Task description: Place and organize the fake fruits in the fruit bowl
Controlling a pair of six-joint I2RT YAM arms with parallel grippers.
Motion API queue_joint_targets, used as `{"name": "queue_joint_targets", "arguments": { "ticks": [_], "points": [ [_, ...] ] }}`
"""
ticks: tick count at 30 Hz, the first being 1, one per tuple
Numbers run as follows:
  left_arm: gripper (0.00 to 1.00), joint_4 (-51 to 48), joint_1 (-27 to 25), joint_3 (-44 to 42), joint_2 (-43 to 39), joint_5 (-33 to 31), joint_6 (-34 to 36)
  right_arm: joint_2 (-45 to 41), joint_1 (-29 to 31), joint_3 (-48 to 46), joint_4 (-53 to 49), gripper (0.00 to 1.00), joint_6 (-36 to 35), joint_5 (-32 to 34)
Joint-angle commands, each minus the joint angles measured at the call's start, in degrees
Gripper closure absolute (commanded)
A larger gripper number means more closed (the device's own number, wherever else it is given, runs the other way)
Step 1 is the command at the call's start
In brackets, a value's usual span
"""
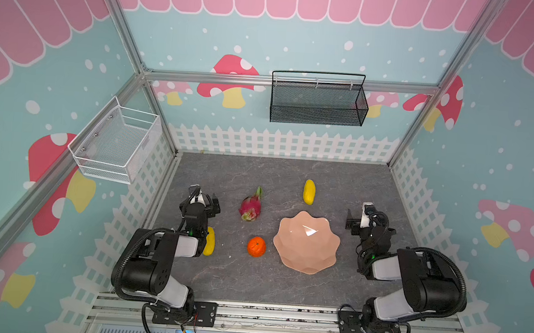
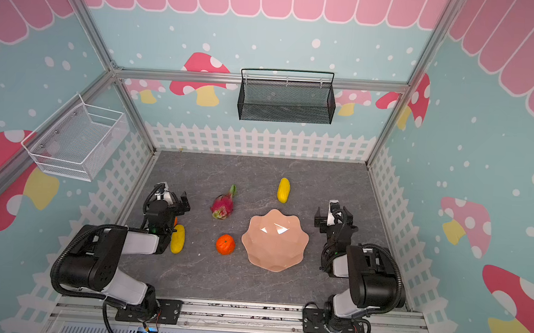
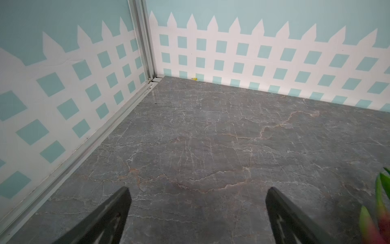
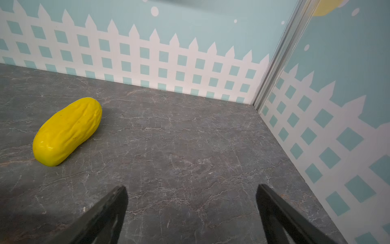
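Mango, frame centre: long axis vertical. Dragon fruit, to its left: green tip pointing up. Left gripper, right gripper: fingers apart, empty.

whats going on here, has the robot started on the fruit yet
Nothing is being handled yet. The left gripper and right gripper are both open and empty, out to the sides. The fruit bowl is empty. On the table lie the dragon fruit, an orange, one mango beyond the bowl, and a second mango partly hidden by the left arm.
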Motion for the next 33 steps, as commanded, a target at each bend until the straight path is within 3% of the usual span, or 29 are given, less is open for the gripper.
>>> {"name": "queue_joint_targets", "arguments": {
  "ticks": [1,14,18,22,23,26,29,31,33],
  "points": [
    [0.0,-0.13,0.45,0.86,0.23,0.56,0.73,-0.01,-0.12,-0.02,1.2,0.02,-0.45,-0.55],
    [0.0,-0.12,0.43,0.87,0.19,0.56,0.69,-0.14,-0.39,-0.01,1.08,0.0,-0.35,-0.94],
    [0.0,0.33,0.39,0.5,-0.02,1.09,0.94,-0.7,-0.13,-1.41,3.39,0.04,-1.3,-2.37],
    [0.01,-2.95,0.41,-0.75,-6.63,-0.87,0.07,-7.19,1.22,-6.44,7.88,0.02,-1.92,-0.11],
    [0.01,-4.12,0.2,-1.16,-9.09,-2.61,-0.01,-11.33,1.52,-6.86,4.9,0.02,-1.52,1.05],
    [0.02,-11.55,-4.77,-0.67,-18.56,-10.08,1.78,-23.9,1.99,-2.81,-17.05,0.02,2.75,3.79],
    [0.02,-23.94,-12.87,4.21,-26.04,-17.26,1.47,-31.67,3.62,-1.09,-24.55,0.02,5.63,-2.17],
    [0.02,-34.34,-17.12,9.51,-27.87,-15.9,0.27,-34.49,7.44,1.34,-30.36,0.02,6.83,-4.24],
    [0.01,-47.19,-18.64,16.6,-25.95,-7.24,-3.17,-34.76,13.44,5.03,-36.56,0.02,7.92,-7.48]
  ]
}}
